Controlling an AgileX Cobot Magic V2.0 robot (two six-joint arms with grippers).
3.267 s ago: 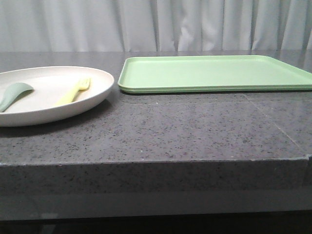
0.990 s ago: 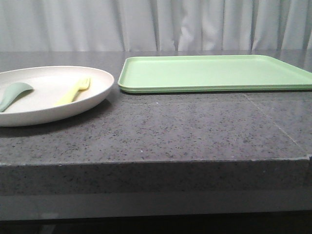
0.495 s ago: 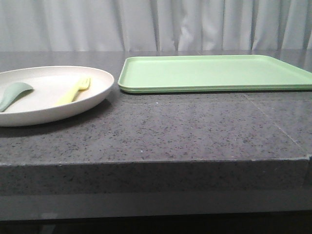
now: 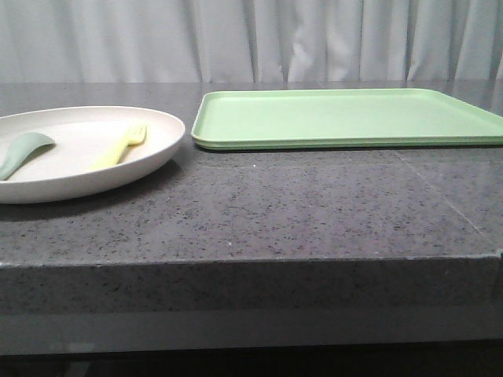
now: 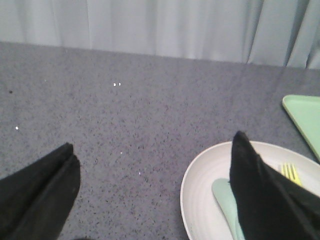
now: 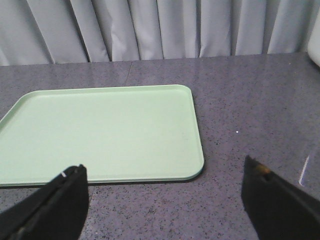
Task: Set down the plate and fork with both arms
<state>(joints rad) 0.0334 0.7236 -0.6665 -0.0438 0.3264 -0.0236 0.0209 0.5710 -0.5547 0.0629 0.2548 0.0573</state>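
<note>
Nothing moved since earlier, I see fork [image 4: 119, 146] on plate [image 4: 149, 161] at left, left gripper [image 5: 152, 165] and right gripper [image 6: 165, 192] both spread, holding nothing.

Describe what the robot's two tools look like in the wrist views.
Only the fingers show. The left tool has two matte black fingers, wedge-shaped and tapering to blunt tips. The right tool has similar black fingers; one has a small pale mark at its tip. No cables, labels or arm links are visible.

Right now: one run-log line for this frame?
plate: on table, holds fork, spoon | tray: bare | left gripper: open | right gripper: open
</note>
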